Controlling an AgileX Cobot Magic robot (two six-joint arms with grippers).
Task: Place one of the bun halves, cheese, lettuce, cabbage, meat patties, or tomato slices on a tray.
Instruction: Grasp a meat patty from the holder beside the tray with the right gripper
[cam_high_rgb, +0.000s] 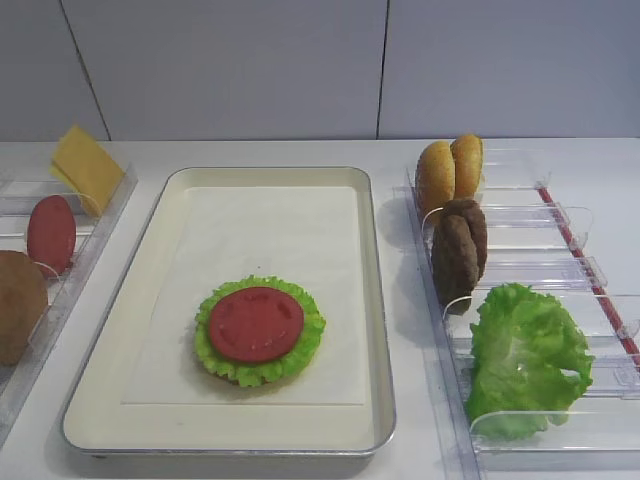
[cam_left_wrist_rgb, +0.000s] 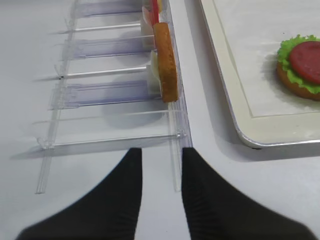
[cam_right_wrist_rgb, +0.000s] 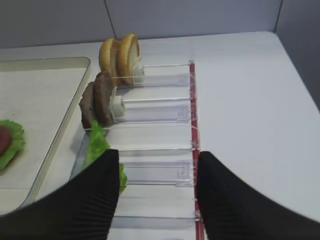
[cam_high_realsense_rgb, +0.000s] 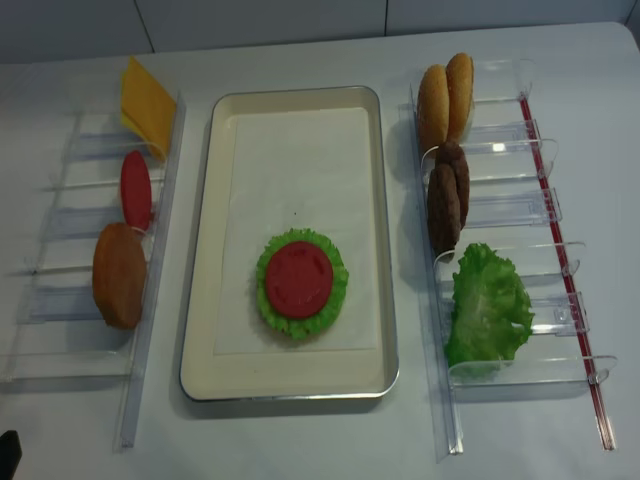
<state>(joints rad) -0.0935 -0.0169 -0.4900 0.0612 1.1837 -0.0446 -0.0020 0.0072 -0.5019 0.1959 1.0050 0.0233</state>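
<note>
On the white table (cam_high_rgb: 300, 152) the cream tray (cam_high_rgb: 374, 300) lies in the middle, its paper liner bare except for one stack toward the near end: a bun half at the bottom, a ruffled green lettuce leaf (cam_high_realsense_rgb: 340, 290) over it, and a red tomato slice (cam_high_rgb: 255, 323) on top.

To the right of the tray stands a clear plastic bin rack (cam_high_realsense_rgb: 530, 215). Its far compartment holds two bun halves (cam_high_rgb: 449, 172) on edge, the next one two dark meat patties (cam_high_rgb: 459, 248) on edge, and the near one a large loose lettuce leaf (cam_high_rgb: 525, 358) that spills over its divider.

To the left, a second clear rack (cam_high_realsense_rgb: 60, 250) holds the cheese (cam_high_rgb: 86, 166) leaning at the far end, another tomato slice (cam_high_realsense_rgb: 135, 189) upright behind its divider, and a browner bun half (cam_high_realsense_rgb: 119, 275) nearer.

The right pincer (cam_right_wrist_rgb: 157, 187) hovers short of the near end of the right rack, its two dark fingers (cam_right_wrist_rgb: 97, 195) spread wide with nothing between them; the loose lettuce sits just beyond its left finger. The left pincer (cam_left_wrist_rgb: 160, 192) hangs short of the near end of the left rack, fingers (cam_left_wrist_rgb: 210, 200) parted and empty, the rack's rail showing between them. Only a dark tip of the left pincer shows in the high views, and nothing stands between the tray and either rack.
</note>
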